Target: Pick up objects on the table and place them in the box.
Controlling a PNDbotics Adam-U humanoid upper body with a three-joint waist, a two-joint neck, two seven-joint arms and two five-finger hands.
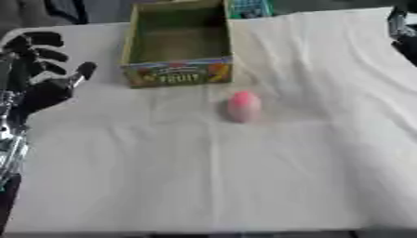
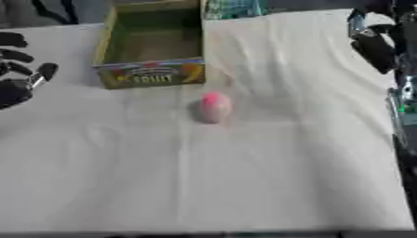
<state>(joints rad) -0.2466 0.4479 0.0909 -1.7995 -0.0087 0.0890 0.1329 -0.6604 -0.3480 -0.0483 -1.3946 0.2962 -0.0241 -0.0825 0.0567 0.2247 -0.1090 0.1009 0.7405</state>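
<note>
Left hand [image 1: 45, 86] at the left edge of the frame, upper half, palm up off the white cloth [image 1: 244, 176], dark fingers [image 1: 41, 39] spread and pointing toward the right, thumb [image 1: 84, 70] angled out to the right, holding nothing; silver and black forearm running down the left edge below it. Right hand [image 2: 376, 49] at the upper right edge in the right eye view, only partly in frame, black with a pale patch near its top; cannot tell how its fingers stand. Pink rounded object [image 1: 244, 106] lying on the cloth near the middle of the frame, slightly above centre, well apart from both hands. Open cardboard box [image 1: 178, 76] with a fruit print on its front wall at upper centre, just above and left of the pink object, not touching it.
</note>
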